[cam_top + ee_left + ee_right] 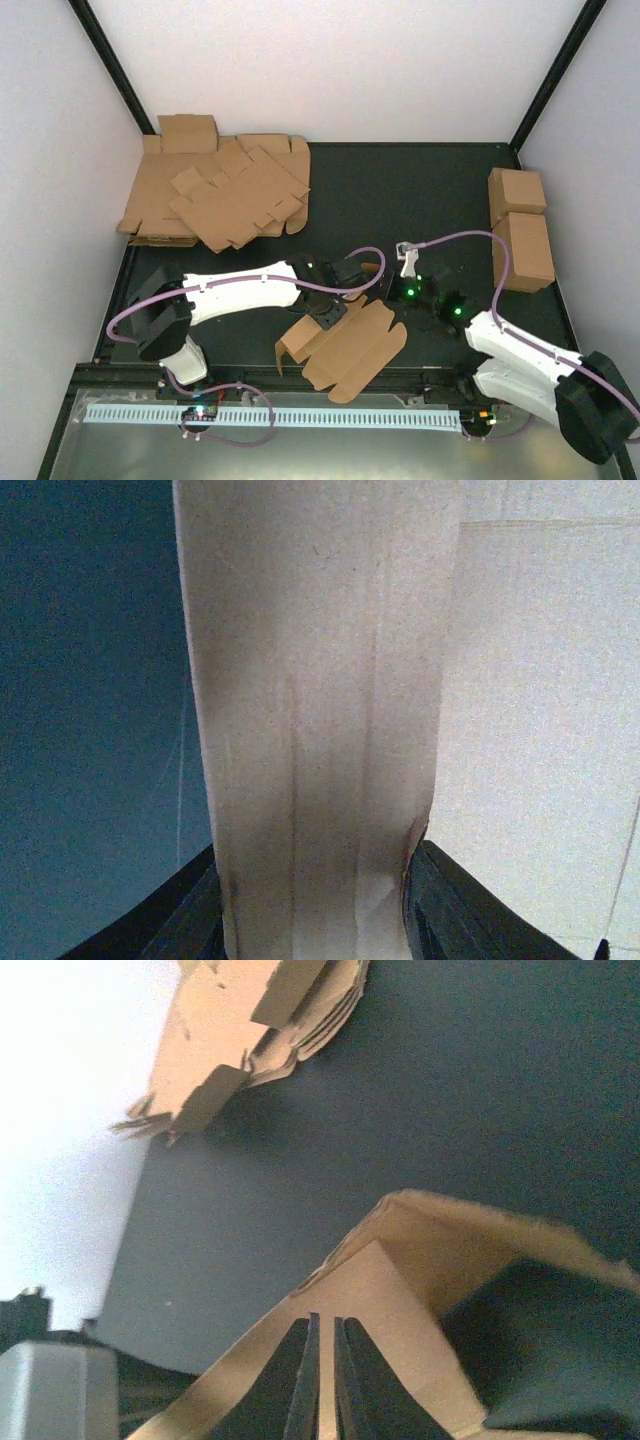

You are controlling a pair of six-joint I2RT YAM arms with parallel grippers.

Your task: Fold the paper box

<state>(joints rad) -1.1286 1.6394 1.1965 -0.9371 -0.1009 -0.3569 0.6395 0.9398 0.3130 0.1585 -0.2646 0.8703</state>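
Brown paper box (345,345) part-formed, near table edge, centre. My left gripper (315,925) clamped on its upright flap. My right gripper (322,1328) fingers together over panel, hold unconfirmed. Risk: skewed pull tears flap, creases off-score.

no text, label, brand or number can be read, not even on the paper box (352,348).

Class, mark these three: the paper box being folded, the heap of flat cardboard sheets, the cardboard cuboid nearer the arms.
paper box (362,350): top external view, on its flat middle panel.
heap of cardboard sheets (225,200): top external view, on the topmost sheet.
nearer cardboard cuboid (525,250): top external view, on its top face.
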